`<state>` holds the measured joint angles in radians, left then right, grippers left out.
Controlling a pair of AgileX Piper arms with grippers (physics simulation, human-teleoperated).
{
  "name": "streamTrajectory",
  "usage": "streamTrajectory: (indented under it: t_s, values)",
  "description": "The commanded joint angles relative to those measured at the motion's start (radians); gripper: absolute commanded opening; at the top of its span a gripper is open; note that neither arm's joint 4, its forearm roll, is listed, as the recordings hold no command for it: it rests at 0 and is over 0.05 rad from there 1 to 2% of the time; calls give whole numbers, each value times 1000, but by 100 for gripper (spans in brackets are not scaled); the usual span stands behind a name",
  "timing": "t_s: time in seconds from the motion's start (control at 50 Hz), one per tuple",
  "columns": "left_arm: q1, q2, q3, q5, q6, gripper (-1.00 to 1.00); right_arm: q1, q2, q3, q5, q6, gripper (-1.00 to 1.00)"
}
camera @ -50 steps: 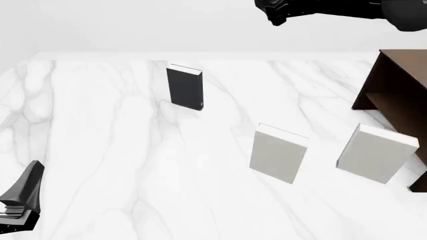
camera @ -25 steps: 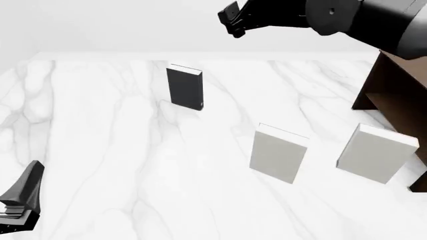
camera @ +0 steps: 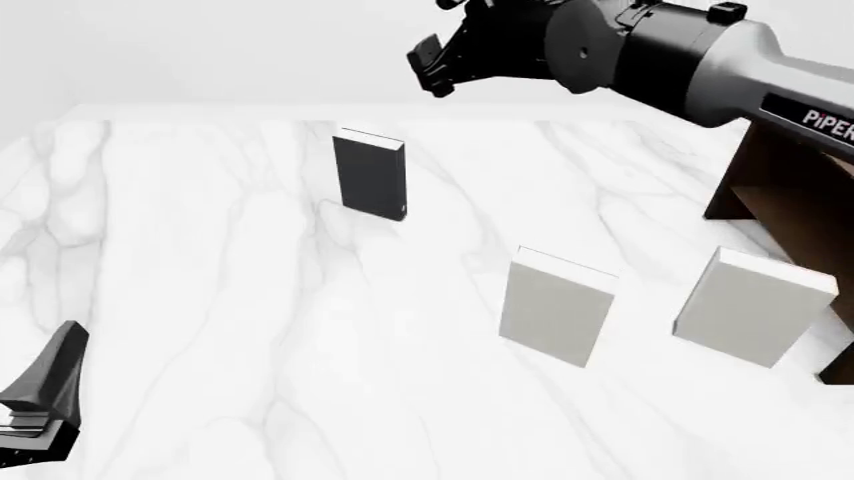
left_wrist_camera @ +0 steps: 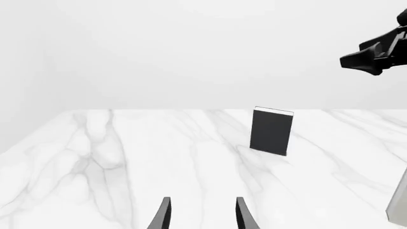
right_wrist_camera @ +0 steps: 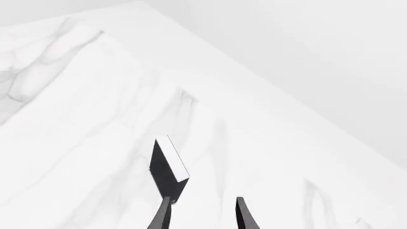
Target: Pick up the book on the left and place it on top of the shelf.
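Above the table's far side, the right gripper hangs with fingers spread, empty. Below it and slightly left stands the book, upright, long axis vertical. The left gripper, also spread, sits well nearer the camera, farther off.

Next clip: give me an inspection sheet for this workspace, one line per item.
Surface: white marble table, no spills seen.
Job's things: black book upright at far left, untouched; dark brown shelf at the right edge, partly out of frame.
Clutter: two pale grey books standing upright near the shelf.
Grippers: right tool open, in the air above and to the right of the black book; left tool open, low at the near left, holding nothing.
Cables: nothing seen.
Surroundings: plain white backdrop.
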<state>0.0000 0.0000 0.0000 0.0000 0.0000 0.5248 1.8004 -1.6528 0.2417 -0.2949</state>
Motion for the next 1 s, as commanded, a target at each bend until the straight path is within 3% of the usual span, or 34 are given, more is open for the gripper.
streamTrajectory:
  t_s: [0.02, 0.18, 0.2, 0.48, 1.0]
  values:
    - [0, 0, 0, 0, 0, 100, 15, 73, -47, -17, 19, 100]
    - [0, 0, 0, 0, 0, 100, 27, 142, -83, -40, 42, 100]
    - [0, 0, 0, 0, 0, 100, 43, 226, -122, -77, 74, 100]
    - [0, 0, 0, 0, 0, 100, 41, 299, -199, -62, 86, 100]
    - [0, 0, 0, 0, 0, 100, 14, 355, -150, -132, 121, 100]
